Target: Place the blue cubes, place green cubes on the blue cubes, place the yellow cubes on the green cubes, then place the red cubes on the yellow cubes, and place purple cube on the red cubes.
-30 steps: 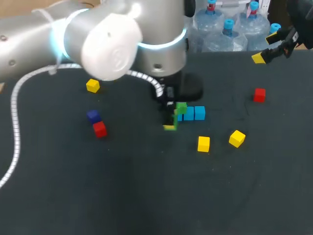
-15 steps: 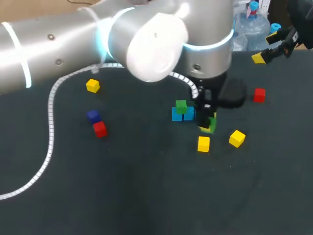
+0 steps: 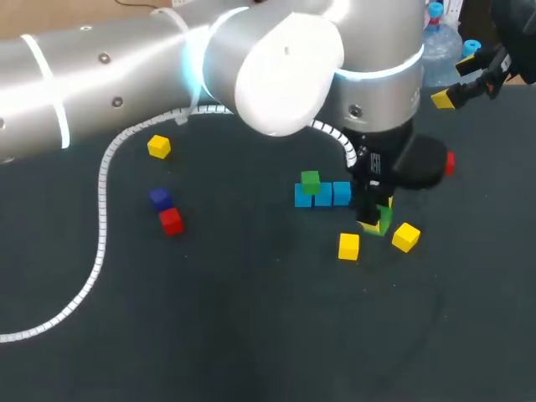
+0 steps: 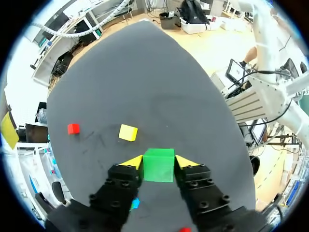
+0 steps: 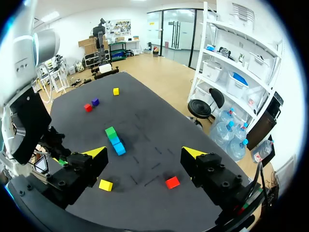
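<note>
Green cube (image 4: 158,165) is clamped between both yellow tips of our left gripper (image 4: 159,161), sitting just off the right end of the row of blue cubes (image 3: 323,195), with a yellow cube (image 3: 405,237) close beside it. A second green cube (image 3: 310,181) already sits across the two leftmost blue ones. Our right gripper (image 5: 145,153) hangs over the far right corner, fingers spread wide apart.

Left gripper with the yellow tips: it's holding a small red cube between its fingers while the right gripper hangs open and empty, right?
Not quite. The left gripper is shut on a small green cube, not a red one; the left wrist view shows it plainly. The right gripper does hang open and empty.
</note>
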You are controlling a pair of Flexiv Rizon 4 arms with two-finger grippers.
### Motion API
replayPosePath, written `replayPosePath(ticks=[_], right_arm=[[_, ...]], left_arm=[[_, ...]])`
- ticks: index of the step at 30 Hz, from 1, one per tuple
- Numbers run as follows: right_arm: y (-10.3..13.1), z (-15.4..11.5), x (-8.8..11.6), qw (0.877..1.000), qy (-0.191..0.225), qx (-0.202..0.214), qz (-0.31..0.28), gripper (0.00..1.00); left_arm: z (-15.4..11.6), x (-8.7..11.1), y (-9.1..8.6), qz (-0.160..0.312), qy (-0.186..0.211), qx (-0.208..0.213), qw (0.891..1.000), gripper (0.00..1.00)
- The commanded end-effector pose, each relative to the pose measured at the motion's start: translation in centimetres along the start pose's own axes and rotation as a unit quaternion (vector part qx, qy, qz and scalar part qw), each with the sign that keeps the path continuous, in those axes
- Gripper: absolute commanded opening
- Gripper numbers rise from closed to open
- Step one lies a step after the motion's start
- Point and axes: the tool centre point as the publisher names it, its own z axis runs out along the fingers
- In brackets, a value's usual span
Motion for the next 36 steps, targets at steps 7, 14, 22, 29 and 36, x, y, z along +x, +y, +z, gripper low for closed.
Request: replayPosePath(ticks=[7, 14, 22, 29, 36], right_arm=[[0.1, 0.0, 0.0, 1.0, 0.0, 0.001, 0.0, 1.0], [0.1, 0.0, 0.0, 1.0, 0.0, 0.001, 0.0, 1.0], [0.1, 0.0, 0.0, 1.0, 0.0, 0.001, 0.0, 1.0], [0.1, 0.0, 0.0, 1.0, 0.0, 0.001, 0.0, 1.0], [0.1, 0.0, 0.0, 1.0, 0.0, 0.001, 0.0, 1.0]], left_arm=[[-1.2, 0.5, 0.3, -0.018, -0.035, -0.024, 0.999, 1.0], [-5.6, 6.0, -0.6, -0.127, -0.095, -0.084, 0.984, 1.0], [-11.3, 15.4, -2.9, -0.318, -0.163, -0.209, 0.91, 1.0], [-13.7, 23.1, -5.0, -0.481, -0.153, -0.318, 0.803, 1.0], [-12.4, 27.7, -6.1, -0.581, -0.187, -0.321, 0.725, 1.0]])
